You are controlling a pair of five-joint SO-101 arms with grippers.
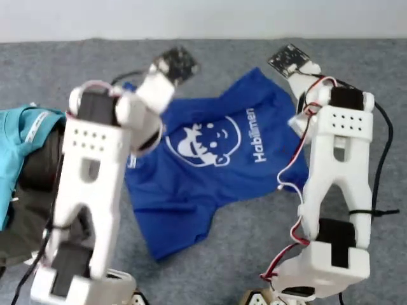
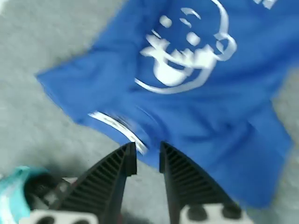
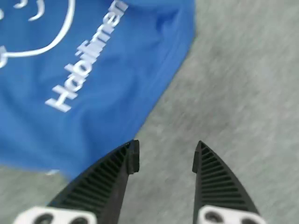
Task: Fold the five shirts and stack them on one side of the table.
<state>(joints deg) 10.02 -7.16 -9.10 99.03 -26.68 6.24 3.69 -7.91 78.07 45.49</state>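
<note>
A blue shirt [image 1: 210,171] with a white face print lies spread and rumpled in the middle of the grey table [image 1: 254,235]. My left gripper [image 2: 148,151] hovers over the collar edge of the blue shirt [image 2: 196,107], its jaws a narrow gap apart with nothing between them. My right gripper [image 3: 166,151] stands part open over bare table just beside the bottom hem of the blue shirt [image 3: 93,93]. In the high view the left arm [image 1: 95,165] stands left of the shirt and the right arm [image 1: 337,165] right of it.
A teal shirt [image 1: 25,130] lies on a pile of darker cloth at the table's left edge, and its corner shows beside the left gripper [image 2: 14,186]. Bare grey table lies in front of and right of the blue shirt.
</note>
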